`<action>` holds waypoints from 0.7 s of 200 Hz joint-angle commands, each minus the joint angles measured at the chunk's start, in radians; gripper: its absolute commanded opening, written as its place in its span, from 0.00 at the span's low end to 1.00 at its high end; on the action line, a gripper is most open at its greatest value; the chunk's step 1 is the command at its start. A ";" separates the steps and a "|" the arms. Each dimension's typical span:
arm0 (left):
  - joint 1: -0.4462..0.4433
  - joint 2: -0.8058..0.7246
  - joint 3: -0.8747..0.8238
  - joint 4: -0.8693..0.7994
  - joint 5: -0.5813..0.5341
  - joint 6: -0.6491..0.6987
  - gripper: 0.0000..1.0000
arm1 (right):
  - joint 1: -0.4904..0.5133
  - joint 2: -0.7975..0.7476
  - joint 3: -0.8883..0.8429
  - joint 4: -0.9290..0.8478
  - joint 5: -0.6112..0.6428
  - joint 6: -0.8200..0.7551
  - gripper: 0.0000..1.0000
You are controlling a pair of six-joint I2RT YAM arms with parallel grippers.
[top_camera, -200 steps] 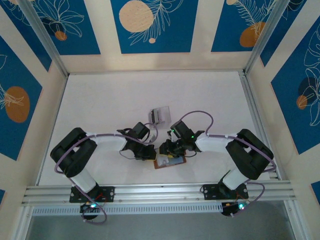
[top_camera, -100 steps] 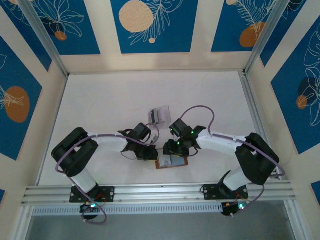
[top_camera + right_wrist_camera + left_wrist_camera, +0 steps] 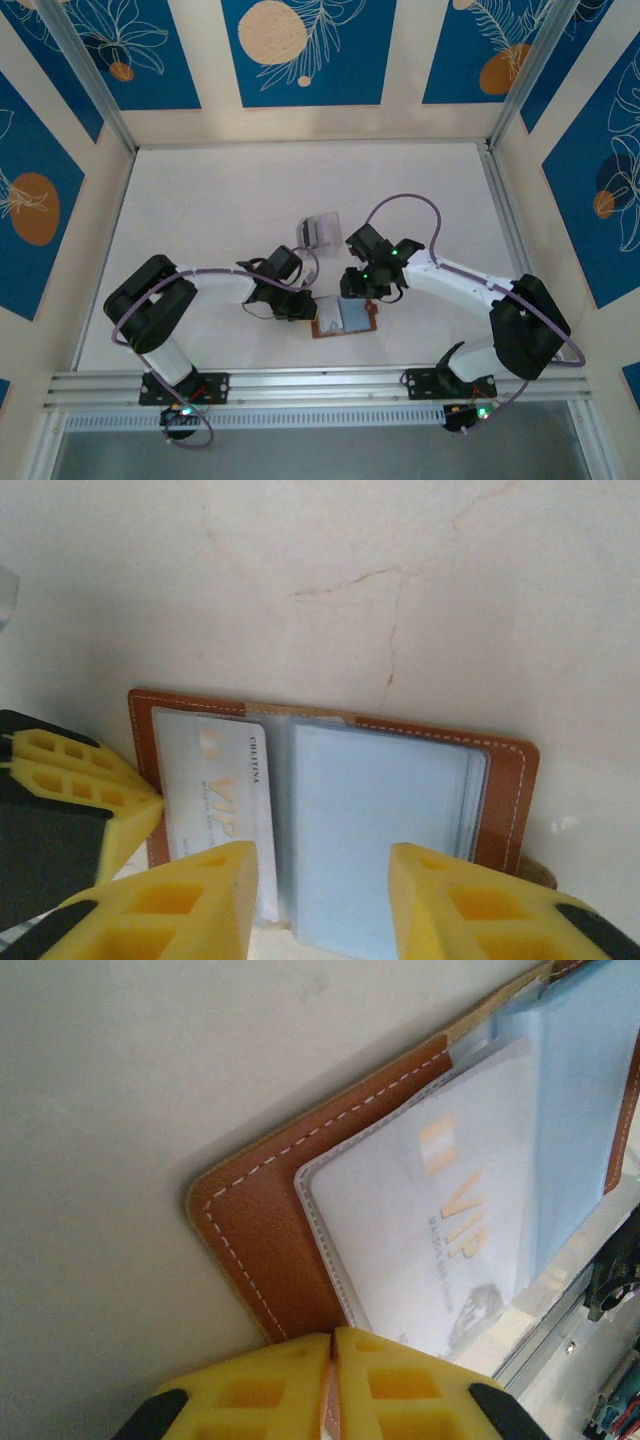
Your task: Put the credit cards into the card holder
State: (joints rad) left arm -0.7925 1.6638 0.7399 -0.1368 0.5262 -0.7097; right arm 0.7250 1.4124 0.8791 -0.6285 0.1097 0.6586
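While the left gripper (image 3: pixel 332 1340) pinches shut on the left edge of the open brown wallet (image 3: pixel 343 318), low at centre frame on the white table (image 3: pixel 200 200), the wallet lies flat, its long axis running left to right, right end tipped slightly up-frame. A pale VIP card (image 3: pixel 215 790) sits crosswise in its left pocket. At right, the right gripper (image 3: pixel 322 860) hovers over it, fingers spread, holding nothing.
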 commanded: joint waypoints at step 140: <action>-0.016 -0.004 -0.043 -0.071 -0.150 0.013 0.12 | -0.021 0.153 0.067 -0.051 0.056 -0.151 0.36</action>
State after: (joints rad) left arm -0.8036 1.6367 0.7208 -0.1238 0.4706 -0.7235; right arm 0.7025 1.5436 0.9096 -0.6369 0.1417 0.5377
